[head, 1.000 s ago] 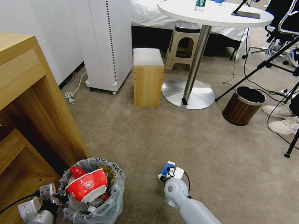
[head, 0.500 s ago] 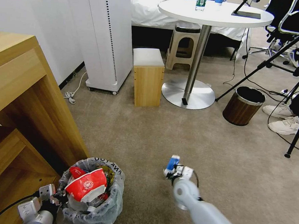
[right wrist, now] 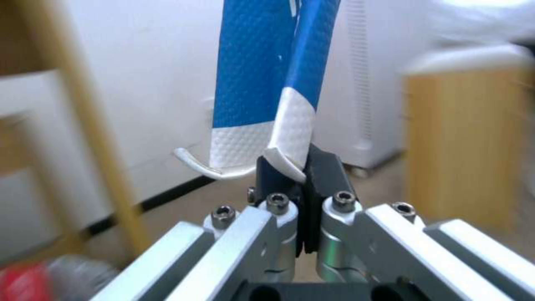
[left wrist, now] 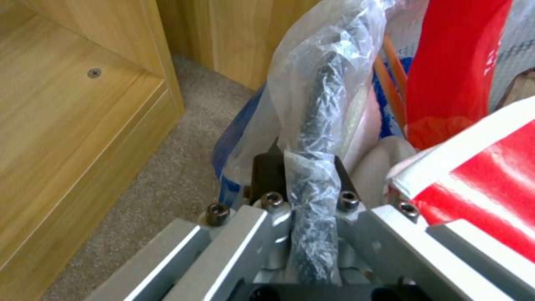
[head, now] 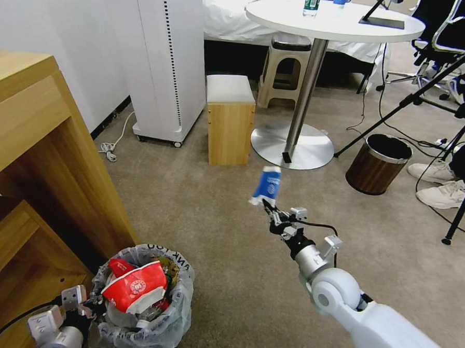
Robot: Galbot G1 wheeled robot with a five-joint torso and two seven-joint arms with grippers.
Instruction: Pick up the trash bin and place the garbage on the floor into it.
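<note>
The trash bin (head: 175, 316), lined with a crinkly whitish bag, stands on the beige floor (head: 230, 215) at the lower left, stuffed with red-white cups and wrappers. My left gripper (head: 88, 307) is shut on its bagged rim (left wrist: 315, 138). My right gripper (head: 267, 204) is raised over the middle of the carpet, to the right of the bin, and is shut on the rim of a flattened blue-white paper cup (head: 266, 185) that stands upright above its fingers (right wrist: 323, 167). That cup (right wrist: 267, 75) fills the upper part of the right wrist view.
A wooden desk (head: 31, 148) rises just left of the bin. Ahead stand a white appliance (head: 165, 61), a wooden box stool (head: 229, 119), a round table (head: 334, 23) on a steel base, a brown wood-grain bin (head: 377, 163) and tripod legs (head: 459, 206).
My right arm has swung up and forward from low beside the bin, carrying the blue-white cup high above the carpet. The bin and left gripper have stayed in place.
</note>
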